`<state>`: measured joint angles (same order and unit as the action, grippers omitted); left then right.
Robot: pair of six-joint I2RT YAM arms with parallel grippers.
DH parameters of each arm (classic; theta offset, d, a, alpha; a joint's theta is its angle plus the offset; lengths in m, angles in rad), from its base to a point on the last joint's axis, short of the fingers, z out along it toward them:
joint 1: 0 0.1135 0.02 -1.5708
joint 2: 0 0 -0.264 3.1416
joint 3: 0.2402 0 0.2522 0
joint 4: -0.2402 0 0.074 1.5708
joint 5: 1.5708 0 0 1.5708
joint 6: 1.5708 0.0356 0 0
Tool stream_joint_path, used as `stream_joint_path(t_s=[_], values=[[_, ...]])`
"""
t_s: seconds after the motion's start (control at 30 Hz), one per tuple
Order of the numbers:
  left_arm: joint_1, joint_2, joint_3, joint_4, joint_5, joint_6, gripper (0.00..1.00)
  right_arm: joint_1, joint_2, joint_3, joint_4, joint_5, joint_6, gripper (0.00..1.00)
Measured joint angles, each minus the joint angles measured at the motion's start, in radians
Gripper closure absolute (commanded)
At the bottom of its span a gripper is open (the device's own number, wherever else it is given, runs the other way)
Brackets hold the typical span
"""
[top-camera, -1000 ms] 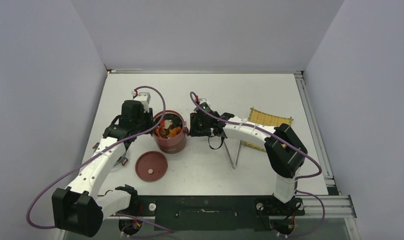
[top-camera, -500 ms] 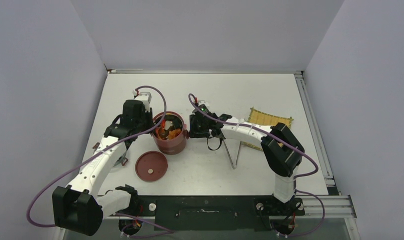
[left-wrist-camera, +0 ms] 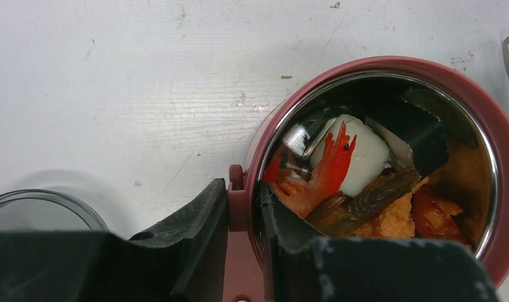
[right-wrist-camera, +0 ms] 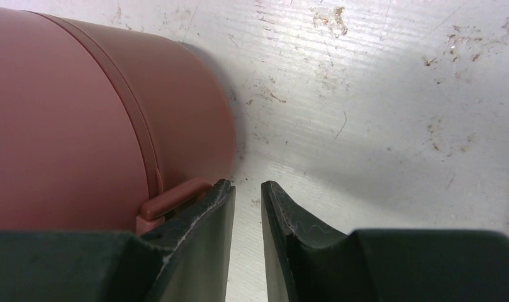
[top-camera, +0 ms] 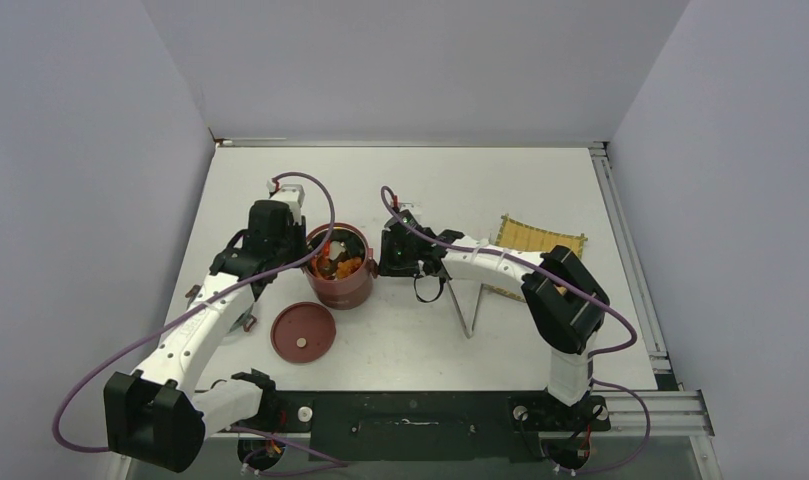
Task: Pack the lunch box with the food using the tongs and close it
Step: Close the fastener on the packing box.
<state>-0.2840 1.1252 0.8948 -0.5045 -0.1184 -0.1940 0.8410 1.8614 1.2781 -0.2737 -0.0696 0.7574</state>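
Lunch box [left-wrist-camera: 421, 65] rim in left gripper [left-wrist-camera: 241, 187]

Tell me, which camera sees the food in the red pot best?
The left wrist view: it looks straight into the open lunch box at the food, big and clear. The top view shows it tiny. The right wrist view shows only the box's outside wall, no food.

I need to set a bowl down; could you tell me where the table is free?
Free: the far table strip behind the lunch box and yellow mat, and the near patch between the lid and tongs. Crowded: the lunch box, flanked by left gripper and right gripper.
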Motion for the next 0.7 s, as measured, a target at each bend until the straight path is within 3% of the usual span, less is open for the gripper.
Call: stream_joint_path(t_s=[0.7], values=[[-0.031,-0.011,0.000,-0.010,-0.080,-0.005,1.00,0.011,0.000,-0.035,0.059,-0.010,0.123,0.77]])
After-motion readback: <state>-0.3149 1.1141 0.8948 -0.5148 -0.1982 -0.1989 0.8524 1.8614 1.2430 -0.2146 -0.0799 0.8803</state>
